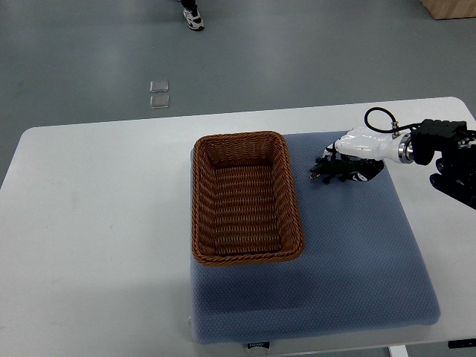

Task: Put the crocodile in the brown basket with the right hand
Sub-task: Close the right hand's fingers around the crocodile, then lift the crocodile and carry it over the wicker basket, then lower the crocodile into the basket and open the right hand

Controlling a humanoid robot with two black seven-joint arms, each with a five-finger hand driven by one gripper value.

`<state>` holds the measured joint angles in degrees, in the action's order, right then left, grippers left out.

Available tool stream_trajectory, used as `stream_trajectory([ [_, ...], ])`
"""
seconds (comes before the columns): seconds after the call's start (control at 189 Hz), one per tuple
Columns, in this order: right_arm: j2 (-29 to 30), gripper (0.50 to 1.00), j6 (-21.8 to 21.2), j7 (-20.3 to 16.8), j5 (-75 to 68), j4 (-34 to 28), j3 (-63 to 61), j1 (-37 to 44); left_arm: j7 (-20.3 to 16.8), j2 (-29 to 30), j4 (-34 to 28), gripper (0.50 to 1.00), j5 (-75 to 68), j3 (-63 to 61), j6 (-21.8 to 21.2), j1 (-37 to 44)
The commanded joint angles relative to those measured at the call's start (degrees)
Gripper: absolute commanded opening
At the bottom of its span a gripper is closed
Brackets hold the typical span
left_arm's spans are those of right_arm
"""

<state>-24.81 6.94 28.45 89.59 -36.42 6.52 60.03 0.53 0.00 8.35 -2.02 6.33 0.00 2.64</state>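
Right hand [361,144] on crocodile [332,171], just right of basket [202,216], beside its far corner; grip impossible to tell.

A white table [97,223] with rounded corners stretches under the right hand [362,146] and far out to its left. A blue-grey padded mat [357,253] covers the stretch beneath and nearer than the hand. Beyond the hand lies a smooth grey floor [312,52], softly lit. On it, further out and left of the hand, sit two small square plates [159,94], with a person's shoe [193,16] beyond them. A light wooden corner [450,7] shows beyond and right of the hand.
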Motion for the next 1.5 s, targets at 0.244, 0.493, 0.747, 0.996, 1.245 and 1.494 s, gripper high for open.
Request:
stream_trajectory([
  [0.244,-0.85,0.500,0.00,0.46,-0.82,-0.05,-0.63,0.79,0.00,0.00,0.00,1.000,0.00,0.00,0.00,-0.01],
  [0.493,-2.52,0.500,-0.09,0.64,-2.05,-1.02,-0.80,3.25,0.00,0.00,0.00,1.000,0.00,0.00,0.00,-0.01],
  [0.747,-5.25,0.500,-0.17,0.73,-3.99,-5.59,-0.80,8.17,0.00,0.00,0.00,1.000,0.00,0.00,0.00,-0.01],
  [0.996,-4.55,0.500,-0.09,2.05,-3.99,-14.46,-0.89,11.42,0.00,0.00,0.00,1.000,0.00,0.00,0.00,-0.01],
  [1.245,0.46,0.500,0.00,2.05,-3.72,-19.74,-0.80,12.74,0.00,0.00,0.00,1.000,0.00,0.00,0.00,-0.01],
  [1.494,6.35,0.500,-0.35,1.61,-2.84,-19.13,-0.19,11.16,0.00,0.00,0.00,1.000,0.00,0.00,0.00,-0.01],
])
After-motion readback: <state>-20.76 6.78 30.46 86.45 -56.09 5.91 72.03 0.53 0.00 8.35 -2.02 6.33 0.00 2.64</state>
